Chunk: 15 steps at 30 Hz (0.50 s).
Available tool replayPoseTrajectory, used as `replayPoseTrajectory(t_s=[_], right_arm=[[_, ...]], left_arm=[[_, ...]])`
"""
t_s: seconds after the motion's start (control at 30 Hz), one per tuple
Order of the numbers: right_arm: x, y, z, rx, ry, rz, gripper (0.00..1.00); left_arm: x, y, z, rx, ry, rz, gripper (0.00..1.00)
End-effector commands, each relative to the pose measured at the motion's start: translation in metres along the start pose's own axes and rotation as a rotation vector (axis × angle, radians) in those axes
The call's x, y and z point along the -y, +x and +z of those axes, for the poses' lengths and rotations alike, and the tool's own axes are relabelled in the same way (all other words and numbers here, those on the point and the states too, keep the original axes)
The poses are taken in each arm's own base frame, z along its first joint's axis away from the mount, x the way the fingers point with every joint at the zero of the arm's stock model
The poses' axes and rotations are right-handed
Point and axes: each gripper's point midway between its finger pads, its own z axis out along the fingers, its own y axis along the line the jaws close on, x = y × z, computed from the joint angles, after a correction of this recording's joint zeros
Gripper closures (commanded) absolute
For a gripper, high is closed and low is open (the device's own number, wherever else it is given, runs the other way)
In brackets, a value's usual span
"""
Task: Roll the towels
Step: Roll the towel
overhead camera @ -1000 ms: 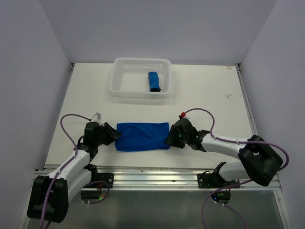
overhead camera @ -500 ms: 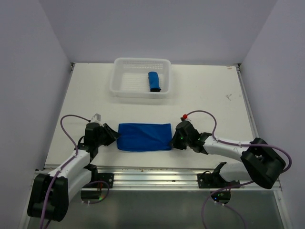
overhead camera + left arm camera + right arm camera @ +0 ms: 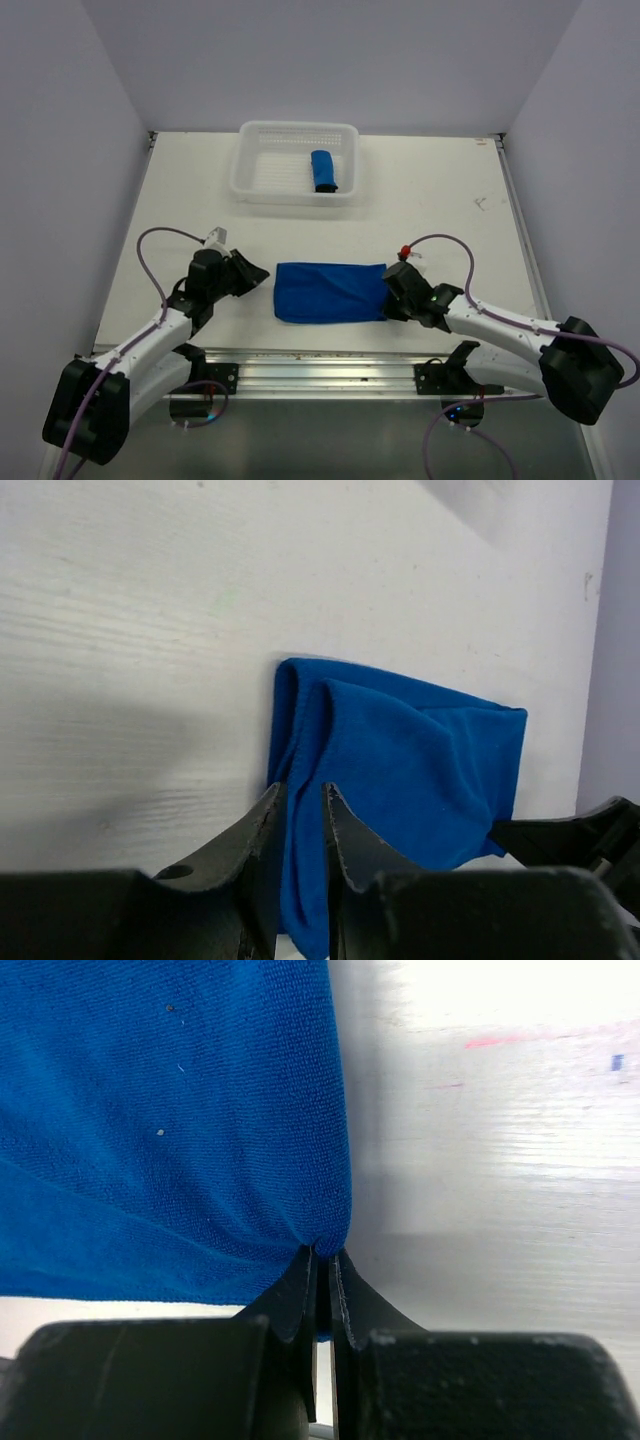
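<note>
Right claw pinches flat towel (image 3: 330,292); rolled towel (image 3: 322,171) in basket (image 3: 268,173).

Lab test cell (bare white walls (image 3: 330,60))

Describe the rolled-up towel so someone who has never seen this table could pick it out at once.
Look to the far edge of the table, where a white basket sits. Inside it, toward its right side, lies the rolled towel, a short, tight royal-blue cylinder. The only other blue thing, the flat towel, lies spread out near the arms, outside the basket.
</note>
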Motion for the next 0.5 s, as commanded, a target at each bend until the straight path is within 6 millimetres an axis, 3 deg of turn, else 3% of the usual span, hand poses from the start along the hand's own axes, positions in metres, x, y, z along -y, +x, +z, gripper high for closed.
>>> replayPoseTrajectory(t_s=[0.0,0.2,0.33,0.47], right_arm=[[0.030,-0.009,-0.008,0.040,0.141,-0.088,1.00],[0.016,-0.016,-0.010,0.053,0.087,-0.114,1.00],[0.008,-0.017,-0.009,0.042,0.065,-0.127,1.00],[-0.002,-0.023,-0.012,0.052,0.039,-0.131,1.00]], left_arm=[[0.045,-0.028,0.001,0.090,0.092,0.009,0.76],[0.082,-0.006,0.016,0.053,0.146,0.028,0.77],[0.106,0.026,0.033,-0.035,0.175,0.055,0.77],[0.144,0.037,0.039,-0.044,0.262,0.069,0.78]])
